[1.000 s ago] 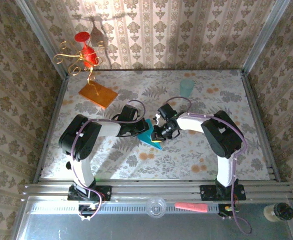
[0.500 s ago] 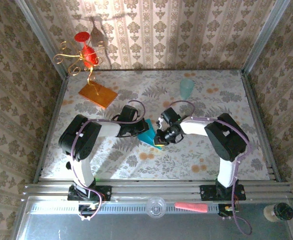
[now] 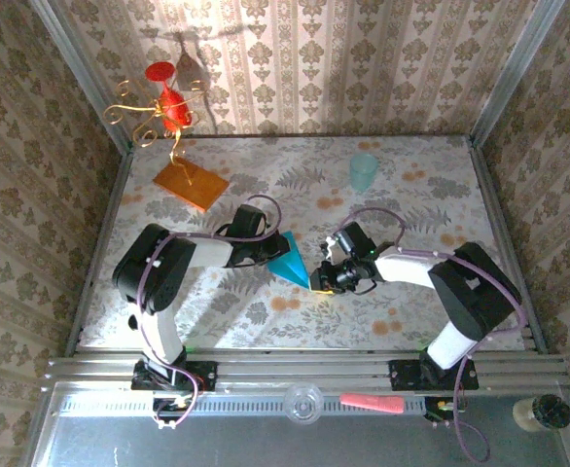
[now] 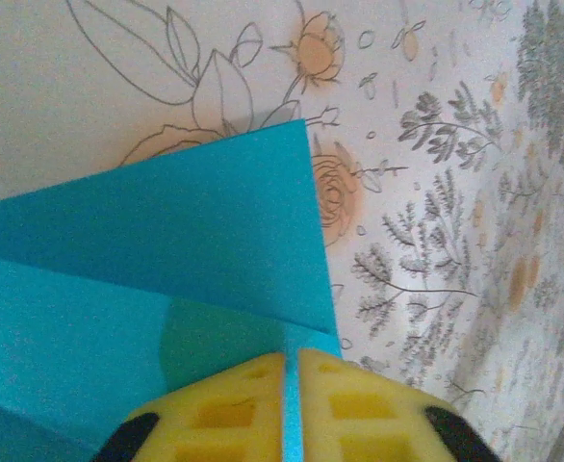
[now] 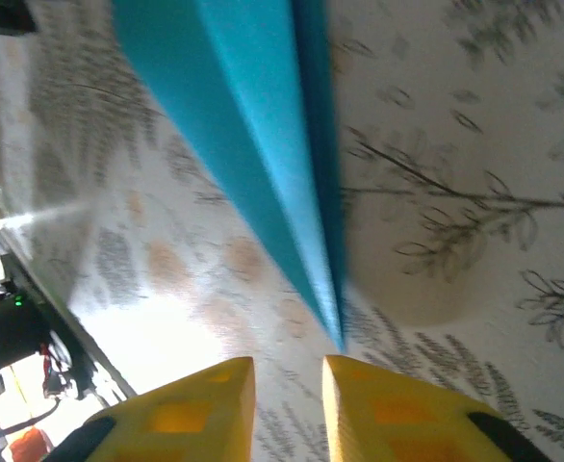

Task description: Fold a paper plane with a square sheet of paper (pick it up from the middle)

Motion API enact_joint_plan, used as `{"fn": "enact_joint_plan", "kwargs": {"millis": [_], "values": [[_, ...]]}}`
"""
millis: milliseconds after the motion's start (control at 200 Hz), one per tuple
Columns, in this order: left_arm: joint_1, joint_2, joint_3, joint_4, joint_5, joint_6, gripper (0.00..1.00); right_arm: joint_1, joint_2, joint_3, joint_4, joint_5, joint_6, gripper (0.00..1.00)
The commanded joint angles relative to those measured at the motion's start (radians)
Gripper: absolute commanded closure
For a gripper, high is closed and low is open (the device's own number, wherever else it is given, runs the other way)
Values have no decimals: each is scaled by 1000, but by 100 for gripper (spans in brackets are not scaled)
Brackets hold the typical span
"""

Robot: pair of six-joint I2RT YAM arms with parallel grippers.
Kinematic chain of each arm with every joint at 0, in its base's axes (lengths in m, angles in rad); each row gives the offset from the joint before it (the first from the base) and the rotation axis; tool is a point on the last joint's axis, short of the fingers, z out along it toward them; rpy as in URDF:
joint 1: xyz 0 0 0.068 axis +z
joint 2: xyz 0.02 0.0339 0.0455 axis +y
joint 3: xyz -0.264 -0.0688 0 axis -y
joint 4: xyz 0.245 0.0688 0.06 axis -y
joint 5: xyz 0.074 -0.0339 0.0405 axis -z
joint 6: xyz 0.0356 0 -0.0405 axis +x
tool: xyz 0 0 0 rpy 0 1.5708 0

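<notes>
Teal-blue paper plane (image 3: 291, 261) about mid-worktop; my left end effector (image 4: 290, 364) is empty just over its tail, my right end effector (image 5: 287, 371) is free at its nose.

Left wrist view: the yellow pads (image 4: 234, 404) sit almost together with only the flat paper below showing between them, so it reads as no grip on the wide tail end. Right wrist view: the jaws stand a narrow gap apart with nothing in them, and the pointed tip is just ahead, apart from the pads. The long axis runs from the tail on the far-left side down to the tip, towards the near edge and slightly right on the floral worktop (image 3: 411, 306). My judgement is that the right arm is nearer for work on the nose, straight ahead along that axis, while the left is just over the tail.
</notes>
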Motion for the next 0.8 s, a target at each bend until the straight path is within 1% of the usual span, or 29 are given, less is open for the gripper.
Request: {"fn": "enact_joint_plan", "kwargs": {"millis": [0, 70, 125, 195, 305, 320, 345, 535, 610, 670, 740, 795], "values": [[17, -118, 20, -4, -9, 11, 79, -12, -58, 35, 47, 46, 15, 67], [31, -177, 1, -17, -35, 4, 74, -23, -53, 53, 53, 72, 16, 62], [50, -224, -26, -29, -57, 1, 67, -36, -35, 74, 44, 77, 13, 60], [76, -285, -72, -50, -83, 2, 59, -47, -3, 98, 47, 69, 4, 59], [110, -381, -144, -98, -119, 7, 51, -58, 54, 144, 34, 58, -31, 55], [138, -394, -153, -106, -122, 8, 50, -60, 60, 155, 28, 54, -36, 55], [151, -414, -170, -118, -127, 10, 48, -63, 76, 169, 18, 47, -49, 54], [206, -549, -258, -206, -160, 34, 34, -72, 175, 245, -20, -33, -113, 55], [218, -582, -279, -223, -167, 36, 31, -72, 206, 269, -38, -60, -129, 58], [222, -598, -292, -227, -167, 27, 25, -72, 231, 290, -61, -75, -142, 60], [222, -606, -300, -222, -159, 22, 24, -73, 251, 302, -68, -95, -147, 64], [222, -606, -303, -220, -153, 19, 20, -72, 259, 303, -63, -106, -149, 66]]}}
